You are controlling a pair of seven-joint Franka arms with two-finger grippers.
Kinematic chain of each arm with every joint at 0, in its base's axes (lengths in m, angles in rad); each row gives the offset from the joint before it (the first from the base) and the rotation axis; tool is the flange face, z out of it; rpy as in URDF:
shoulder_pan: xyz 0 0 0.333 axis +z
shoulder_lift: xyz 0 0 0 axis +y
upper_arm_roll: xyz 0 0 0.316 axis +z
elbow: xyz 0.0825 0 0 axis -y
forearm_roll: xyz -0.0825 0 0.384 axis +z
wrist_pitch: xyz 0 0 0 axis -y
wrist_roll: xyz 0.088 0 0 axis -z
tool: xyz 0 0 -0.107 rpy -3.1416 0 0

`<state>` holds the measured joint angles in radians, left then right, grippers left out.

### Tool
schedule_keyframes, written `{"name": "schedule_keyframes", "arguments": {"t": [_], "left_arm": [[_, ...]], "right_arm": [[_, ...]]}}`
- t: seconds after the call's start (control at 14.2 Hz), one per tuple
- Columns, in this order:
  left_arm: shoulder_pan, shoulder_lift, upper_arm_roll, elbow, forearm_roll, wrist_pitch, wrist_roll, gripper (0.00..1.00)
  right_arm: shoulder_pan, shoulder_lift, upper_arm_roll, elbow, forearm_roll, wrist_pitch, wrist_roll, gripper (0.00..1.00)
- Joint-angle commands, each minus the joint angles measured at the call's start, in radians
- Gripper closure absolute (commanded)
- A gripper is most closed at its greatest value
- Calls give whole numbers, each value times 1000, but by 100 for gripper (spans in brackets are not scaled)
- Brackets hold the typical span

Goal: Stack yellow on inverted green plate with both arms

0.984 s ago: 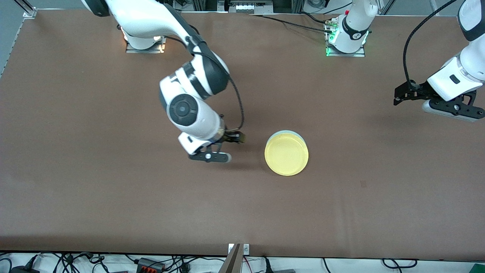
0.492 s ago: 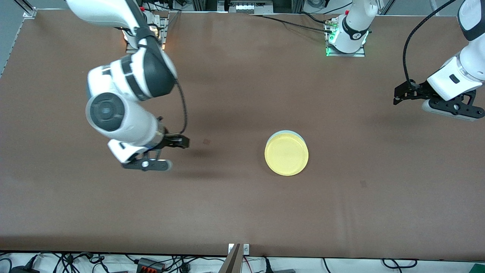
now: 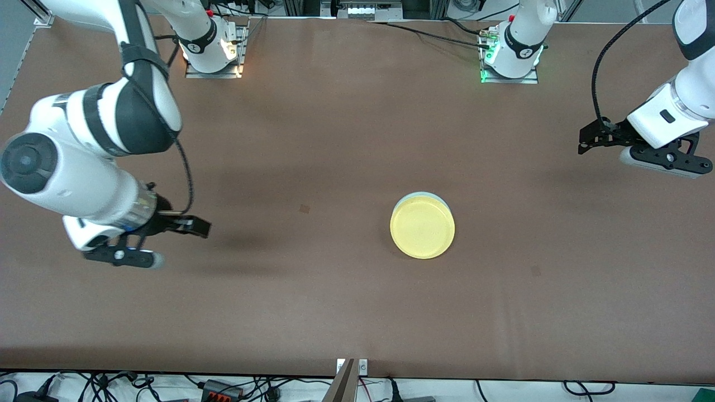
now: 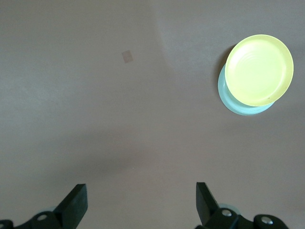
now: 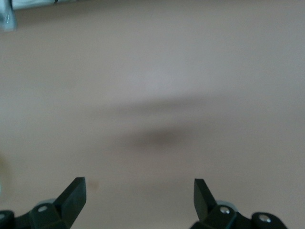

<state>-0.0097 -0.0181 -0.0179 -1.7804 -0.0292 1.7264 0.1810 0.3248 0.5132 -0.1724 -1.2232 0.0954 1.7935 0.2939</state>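
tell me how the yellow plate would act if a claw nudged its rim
The yellow plate looks like thin, stiff plastic, so probably light. It sits on the green plate, slightly off centre, so a nudge would likely slide it off rather than tip it.

Right gripper [image 3: 192,226] gapes above the table; left gripper [image 3: 589,139] likewise.

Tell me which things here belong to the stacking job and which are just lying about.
Job:
yellow plate, on top
green plate, underneath
left end effector, open
right end effector, open

Lying about:
small square mark on the table
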Motion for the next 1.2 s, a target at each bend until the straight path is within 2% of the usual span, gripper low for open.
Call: {"name": "schedule_keyframes", "arguments": {"t": [0.0, 0.14, 0.35, 0.56, 0.98, 1.12], "left_arm": [[-3, -16, -5, -13, 25, -2, -17, 0], [-4, -16, -5, -13, 25, -5, -17, 0], [-3, -16, -8, -11, 25, -4, -15, 0], [-3, -16, -11, -11, 26, -5, -15, 0], [-3, -19, -11, -10, 48, -5, -15, 0], [-1, -19, -11, -10, 48, -7, -15, 0]], "right_arm": [[-41, -203, 19, -248, -65, 84, -35, 0], [-114, -235, 31, -260, -66, 66, -83, 0], [-268, -277, 102, -259, -65, 60, -214, 0], [-348, -327, 128, -251, -63, -21, -260, 0], [-360, -348, 126, -197, -66, -157, -318, 0], [-360, -370, 125, -211, -69, -212, -328, 0]]}}
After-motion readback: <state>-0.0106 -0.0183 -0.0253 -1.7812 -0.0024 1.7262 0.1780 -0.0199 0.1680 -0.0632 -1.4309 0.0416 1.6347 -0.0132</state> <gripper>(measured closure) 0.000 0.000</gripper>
